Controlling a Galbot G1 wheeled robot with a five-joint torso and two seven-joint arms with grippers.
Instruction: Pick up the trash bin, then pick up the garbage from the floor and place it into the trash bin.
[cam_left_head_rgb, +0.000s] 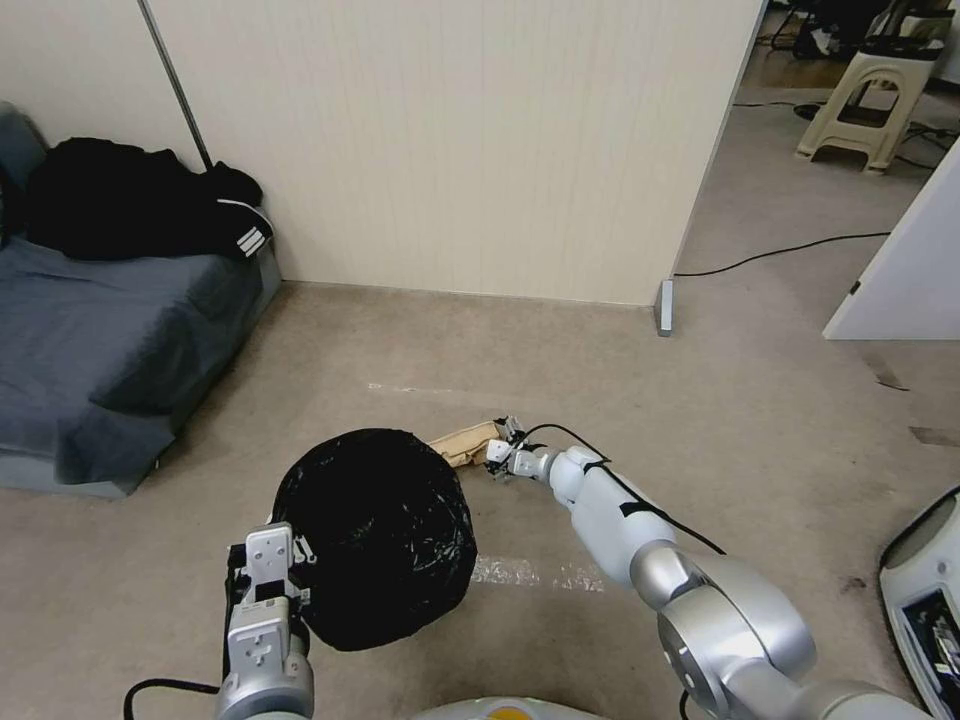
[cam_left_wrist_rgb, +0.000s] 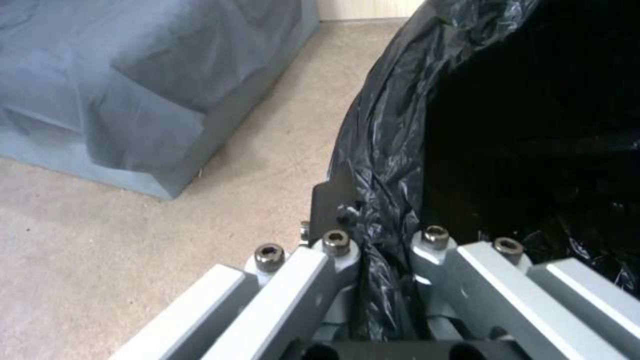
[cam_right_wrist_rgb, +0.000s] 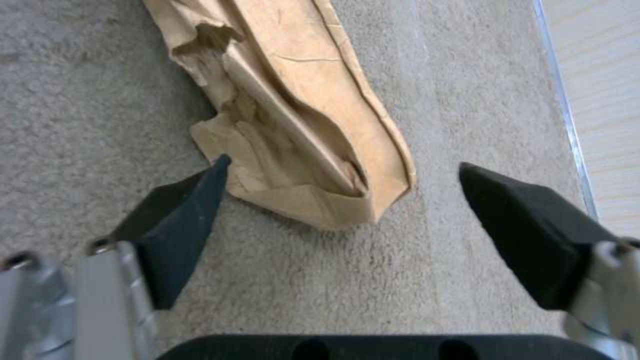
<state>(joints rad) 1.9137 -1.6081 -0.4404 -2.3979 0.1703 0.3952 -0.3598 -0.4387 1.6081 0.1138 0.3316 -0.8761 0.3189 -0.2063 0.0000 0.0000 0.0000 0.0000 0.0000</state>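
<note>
We are holding the trash bin up at our left side, its black bag liner pinched at the rim by our left tool, whose fingers are closed on the crinkled plastic on either side of the fold. From the head view the bin is tilting its dark mouth toward us, hiding most of its body, so we are judging it to be off the floor but cannot be sure. Our right arm is reaching forward and low, and our right tool is hovering with its two black fingers spread wide around the near end of the garbage, a long piece of crumpled tan paper lying flat on the beige carpet just beyond the bin. One fingertip is sitting right at the paper's edge, the other well clear of it on bare carpet; nothing is being gripped there. To our left a low bed with a grey-blue cover is carrying a heap of black clothing, and a pale partition wall is standing ahead of us.
</note>
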